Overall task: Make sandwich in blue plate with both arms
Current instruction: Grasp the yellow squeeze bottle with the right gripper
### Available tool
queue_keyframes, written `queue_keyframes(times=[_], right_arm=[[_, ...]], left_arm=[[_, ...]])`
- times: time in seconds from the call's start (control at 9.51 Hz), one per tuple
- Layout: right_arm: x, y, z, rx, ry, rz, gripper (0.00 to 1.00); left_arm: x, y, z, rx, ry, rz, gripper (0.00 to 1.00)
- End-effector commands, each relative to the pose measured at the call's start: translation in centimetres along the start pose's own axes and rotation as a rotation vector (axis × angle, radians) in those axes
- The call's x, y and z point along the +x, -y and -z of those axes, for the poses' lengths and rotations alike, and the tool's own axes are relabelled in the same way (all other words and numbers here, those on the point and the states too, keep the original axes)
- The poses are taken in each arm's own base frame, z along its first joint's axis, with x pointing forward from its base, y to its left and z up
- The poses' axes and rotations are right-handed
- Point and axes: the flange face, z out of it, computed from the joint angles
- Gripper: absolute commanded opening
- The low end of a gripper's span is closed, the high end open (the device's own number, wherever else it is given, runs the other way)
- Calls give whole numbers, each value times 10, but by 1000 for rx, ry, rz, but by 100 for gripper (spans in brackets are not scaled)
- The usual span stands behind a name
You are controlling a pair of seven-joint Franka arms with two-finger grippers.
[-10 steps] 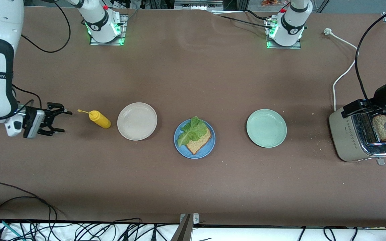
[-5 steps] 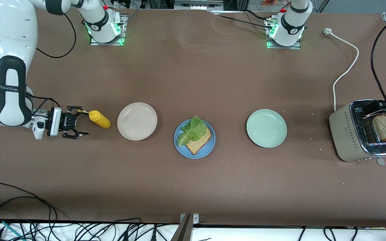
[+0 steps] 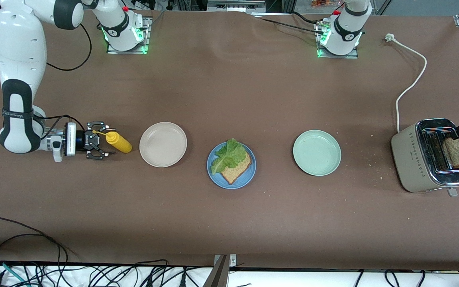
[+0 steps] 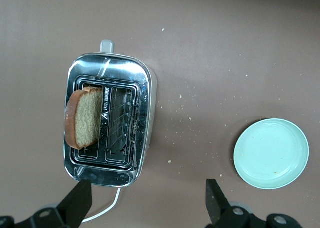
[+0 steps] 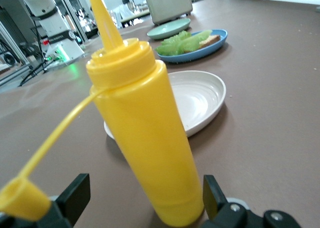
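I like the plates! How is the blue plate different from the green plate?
The blue plate is bright blue, while the green plate is pale mint. The blue plate holds a bread slice topped with lettuce; the green plate is empty. The green plate lies nearer the toaster. Both are round, shallow, and flat on the table.

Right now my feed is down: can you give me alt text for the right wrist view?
A yellow squeeze bottle stands upright between the right gripper's open fingers, its cap dangling on a tether. Past it sit the off-white plate, then the blue plate with lettuce on bread, the mint-green plate and the toaster.
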Motion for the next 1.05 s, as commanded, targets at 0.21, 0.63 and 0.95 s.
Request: queue_keyframes(times=[0.21,0.63,0.95], right_arm=[[2,-13,-14,27,-113,70,87],[28,-28,-10,57,-63,-28,7],[83,-51,-13,105,17,-199,4]], left_arm=[[4,12,-10,18,19,-14,100],[5,19,-13,12,18,-4,100],[7,15,-19,10,30,-10,100]])
